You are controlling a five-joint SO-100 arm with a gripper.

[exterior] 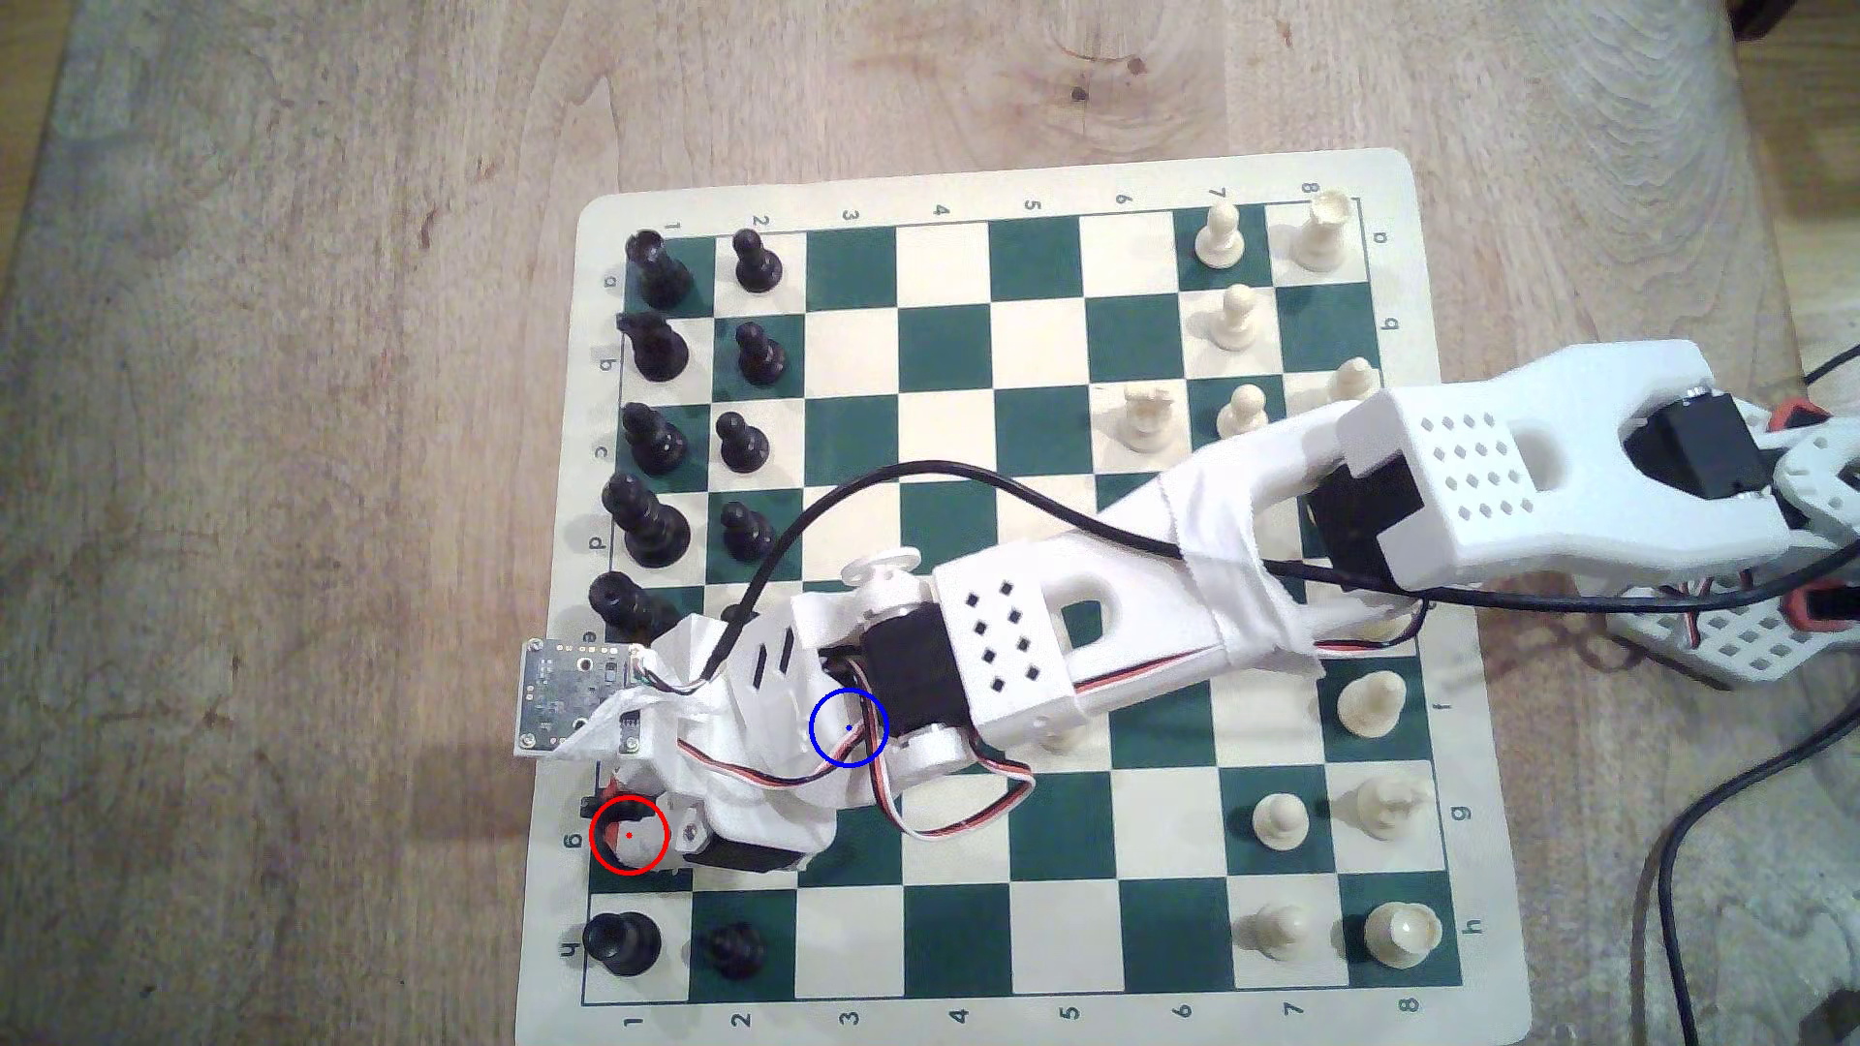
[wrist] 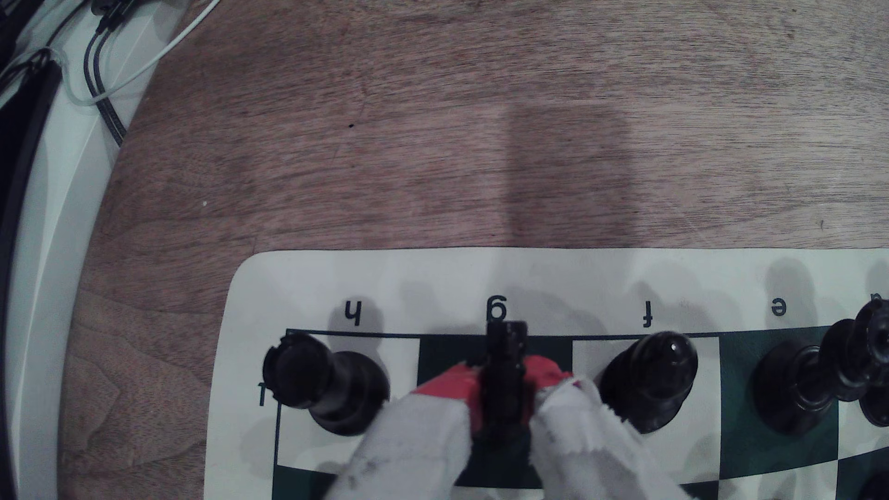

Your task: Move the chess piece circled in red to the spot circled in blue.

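The black knight is clasped between the cloth-wrapped jaws on its green square, so that lifting toward the blue-ringed square is possible.

A wooden table carries a green-and-cream chess mat with numbers and letters printed along its borders. Black pieces stand in two columns at the exterior view's left, among them a black rook on the h row and a black pawn near the far corner, while cream pieces, such as a cream pawn and a cream rook, stand at that view's right. In the wrist view a hollow-topped rook stands by the letter h, a round-headed black piece stands by f, and cables lie past the table edge.
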